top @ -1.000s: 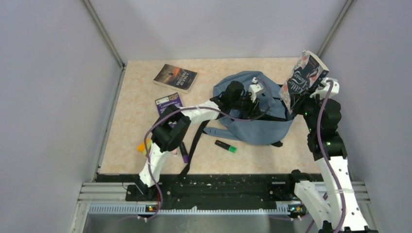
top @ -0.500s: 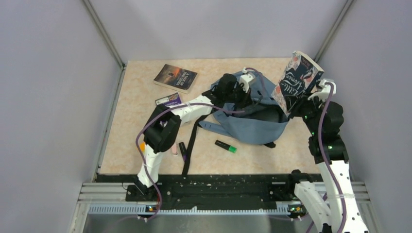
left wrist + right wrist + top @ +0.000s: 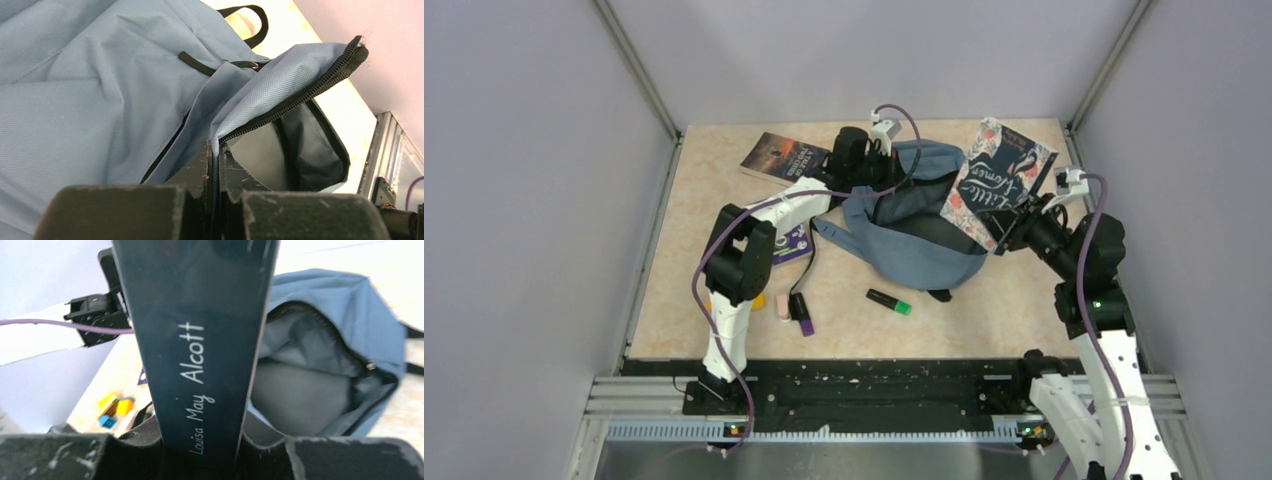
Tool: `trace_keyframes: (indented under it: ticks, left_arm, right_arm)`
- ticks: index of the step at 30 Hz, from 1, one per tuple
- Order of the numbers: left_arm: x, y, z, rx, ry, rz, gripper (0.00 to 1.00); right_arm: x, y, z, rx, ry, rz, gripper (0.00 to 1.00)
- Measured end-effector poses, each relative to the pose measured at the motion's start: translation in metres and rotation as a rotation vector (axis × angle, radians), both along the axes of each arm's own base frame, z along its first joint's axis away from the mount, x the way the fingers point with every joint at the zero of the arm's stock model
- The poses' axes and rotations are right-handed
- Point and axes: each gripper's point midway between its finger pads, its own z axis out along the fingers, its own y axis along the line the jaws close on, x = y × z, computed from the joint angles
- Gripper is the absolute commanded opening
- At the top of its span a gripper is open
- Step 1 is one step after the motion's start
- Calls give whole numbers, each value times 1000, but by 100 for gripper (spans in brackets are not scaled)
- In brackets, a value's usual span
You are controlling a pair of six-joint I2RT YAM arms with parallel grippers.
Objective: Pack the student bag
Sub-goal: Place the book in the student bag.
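While pinching the backpack rim with the left gripper, holds it open. Clamps a tilted book in the right gripper.

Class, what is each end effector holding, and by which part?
Left end effector: backpack, by its zipper edge. Right end effector: book, one end, beside its spine.

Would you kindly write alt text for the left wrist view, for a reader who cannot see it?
The left tool, shut, pinches the zipper edge of a blue backpack, holding it up so the dark inside shows. A black carry loop lies on the beige table beyond.
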Motion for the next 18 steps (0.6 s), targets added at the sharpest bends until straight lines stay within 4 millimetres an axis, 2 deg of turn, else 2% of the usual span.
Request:
trace_keyframes:
  ticks: [3, 9, 15, 18]
  left_arm:
    - [-2, -2, 3, -19, 11, -11, 0]
    - [-10, -7, 20, -45, -23, -48, 0]
    - [-14, -6, 69, -90, -155, -82, 0]
    - [-16, -4, 93, -111, -226, -86, 0]
  right_arm:
    - [-5, 13, -13, 53, 34, 71, 0]
    - [-13, 39, -58, 166, 170, 196, 0]
    - [-21, 69, -92, 204, 321, 301, 0]
    - [-22, 76, -105, 231, 385, 313, 0]
